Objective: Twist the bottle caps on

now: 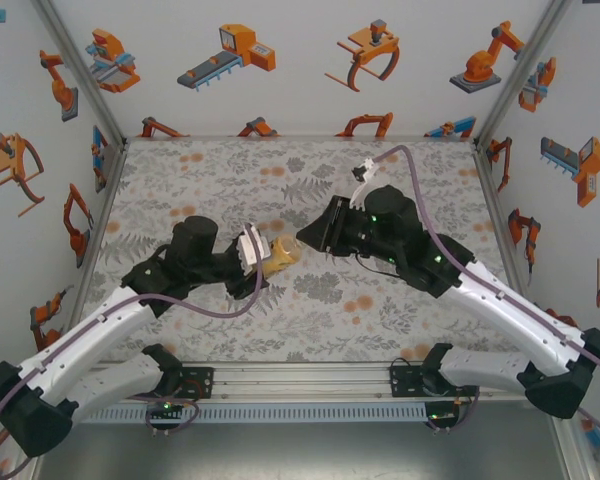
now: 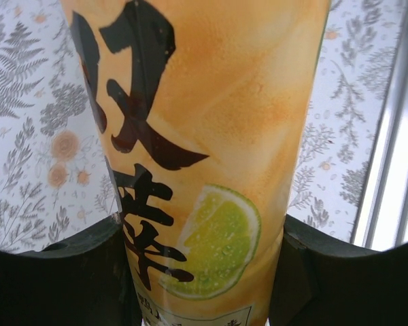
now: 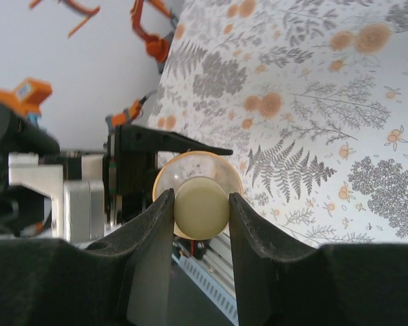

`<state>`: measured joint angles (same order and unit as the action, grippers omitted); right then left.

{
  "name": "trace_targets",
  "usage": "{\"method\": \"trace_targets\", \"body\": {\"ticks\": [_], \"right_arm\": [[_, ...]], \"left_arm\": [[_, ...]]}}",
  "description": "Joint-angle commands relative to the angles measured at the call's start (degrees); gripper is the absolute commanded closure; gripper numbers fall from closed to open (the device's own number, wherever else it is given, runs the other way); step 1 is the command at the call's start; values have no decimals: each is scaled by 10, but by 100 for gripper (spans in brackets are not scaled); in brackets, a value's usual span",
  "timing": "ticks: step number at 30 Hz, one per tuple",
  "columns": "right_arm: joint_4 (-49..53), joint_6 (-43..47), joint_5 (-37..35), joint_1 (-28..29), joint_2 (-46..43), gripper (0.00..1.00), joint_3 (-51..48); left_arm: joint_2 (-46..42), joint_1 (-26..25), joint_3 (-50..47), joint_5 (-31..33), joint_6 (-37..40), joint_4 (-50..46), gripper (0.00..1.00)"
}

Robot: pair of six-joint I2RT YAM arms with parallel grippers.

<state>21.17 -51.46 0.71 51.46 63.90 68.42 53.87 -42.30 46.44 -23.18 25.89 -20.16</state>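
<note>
Two hands closed: left hand around amber bottle, right hand pinching cap at mouth.

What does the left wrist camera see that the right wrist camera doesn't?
Left wrist view: the bottle from the side, orange with big black characters and a lime slice picture, pinched by the left gripper.
Right wrist view: the pale round cap squeezed by the right gripper, in front of the bottle's rounded end, plus robot stickers on the wall.
Both: the same bottle and the flowery table.
</note>
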Motion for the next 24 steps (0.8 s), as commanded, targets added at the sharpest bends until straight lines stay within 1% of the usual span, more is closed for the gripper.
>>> {"method": "trace_targets", "body": {"ticks": [1,3,5,6,9,11,14,16,20,24], "right_arm": [[21,-73,-10,14,27,100,3],[13,-70,-9,13,27,99,1],[11,-59,-4,14,26,95,2],[10,-45,1,14,23,90,4],[9,21,24,13,11,72,9],[9,65,40,13,-2,55,12],[7,138,62,13,-28,44,18],[-5,194,84,13,-46,40,16],[-11,320,138,13,-79,39,13],[-5,421,193,13,-104,38,12]], "left_arm": [[1,-18,44,-2,-15,135,100],[5,-20,42,-4,-13,142,100],[9,-20,42,-14,-9,142,100],[11,-20,41,-20,-5,142,100],[15,-21,43,-45,0,133,100],[16,-21,47,-66,-1,121,100],[12,-23,45,-90,-6,104,100],[6,-24,44,-99,-5,86,100],[-5,-24,44,-124,4,40,100],[-12,-24,52,-149,16,-16,100]]}}
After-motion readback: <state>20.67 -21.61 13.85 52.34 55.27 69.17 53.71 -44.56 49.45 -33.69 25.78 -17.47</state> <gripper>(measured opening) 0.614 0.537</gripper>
